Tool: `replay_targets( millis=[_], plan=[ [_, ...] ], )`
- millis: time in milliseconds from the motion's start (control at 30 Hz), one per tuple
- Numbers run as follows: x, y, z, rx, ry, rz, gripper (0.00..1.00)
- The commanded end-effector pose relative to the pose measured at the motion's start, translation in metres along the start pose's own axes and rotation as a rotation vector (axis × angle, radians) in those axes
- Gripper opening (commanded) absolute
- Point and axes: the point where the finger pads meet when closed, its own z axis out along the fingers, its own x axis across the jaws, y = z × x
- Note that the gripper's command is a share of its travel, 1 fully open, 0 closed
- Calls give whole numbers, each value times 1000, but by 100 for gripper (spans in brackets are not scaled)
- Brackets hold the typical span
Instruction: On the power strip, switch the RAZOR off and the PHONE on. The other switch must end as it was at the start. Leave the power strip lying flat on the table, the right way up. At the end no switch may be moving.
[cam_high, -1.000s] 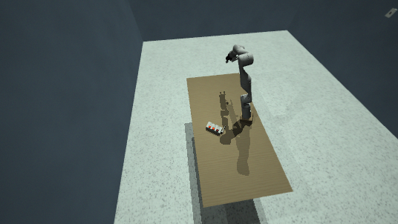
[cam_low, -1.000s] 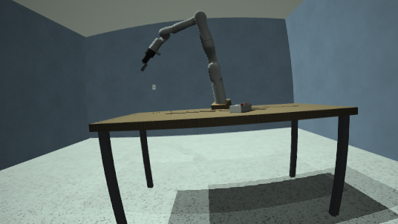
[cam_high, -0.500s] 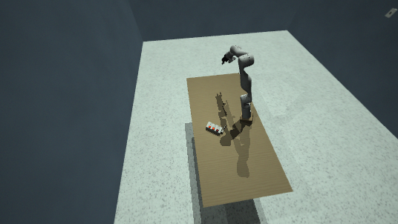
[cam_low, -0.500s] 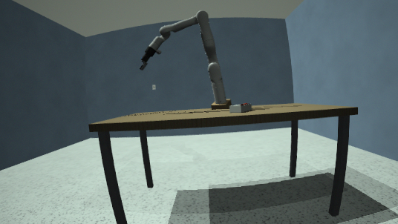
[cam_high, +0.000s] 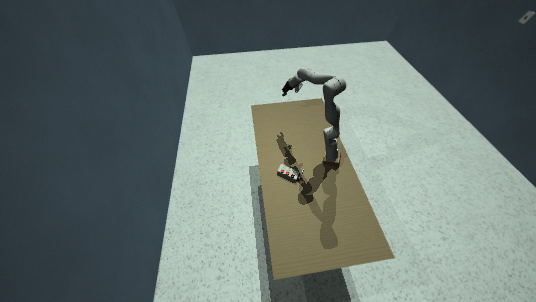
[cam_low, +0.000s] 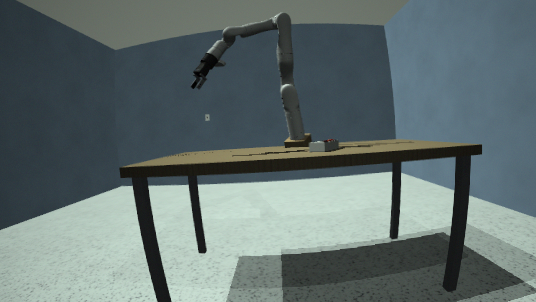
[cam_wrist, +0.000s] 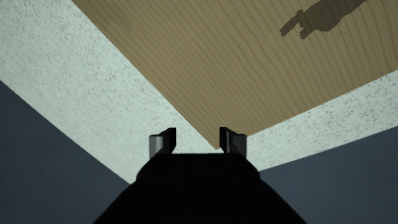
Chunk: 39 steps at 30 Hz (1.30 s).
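Hanging spread above a wooden table, the hand faces blue walls.

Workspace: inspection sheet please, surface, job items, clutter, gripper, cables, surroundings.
Surface: wooden table on dark legs, carrying arm shadows.
Job's things: power strip lying flat beside the arm's base, red switches facing up; labels and switch positions too small to read.
Clutter: nothing seen.
Gripper: gripper open, holding nothing, raised high above the table's far end, well away from the strip; both fingers apart in the wrist view.
Cables: nothing seen.
Surroundings: speckled pale floor, dark blue walls, small wall plate.
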Motion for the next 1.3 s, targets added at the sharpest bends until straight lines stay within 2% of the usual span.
replay_targets(
  millis=[0, 233, 267, 567, 600, 800, 833, 1133, 1167, 1267],
  plan=[
    [30, 13, -6, -19, 25, -58, 100],
    [30, 13, -6, -19, 25, -58, 100],
    [52, 18, -7, -24, 48, -97, 100],
    [52, 18, -7, -24, 48, -97, 100],
    [74, 21, -9, -28, 72, -138, 100],
    [74, 21, -9, -28, 72, -138, 100],
    [97, 24, -10, -33, 95, -181, 100],
    [97, 24, -10, -33, 95, -181, 100],
    [120, 25, -12, -36, 119, -225, 100],
    [120, 25, -12, -36, 119, -225, 100]
  ],
)
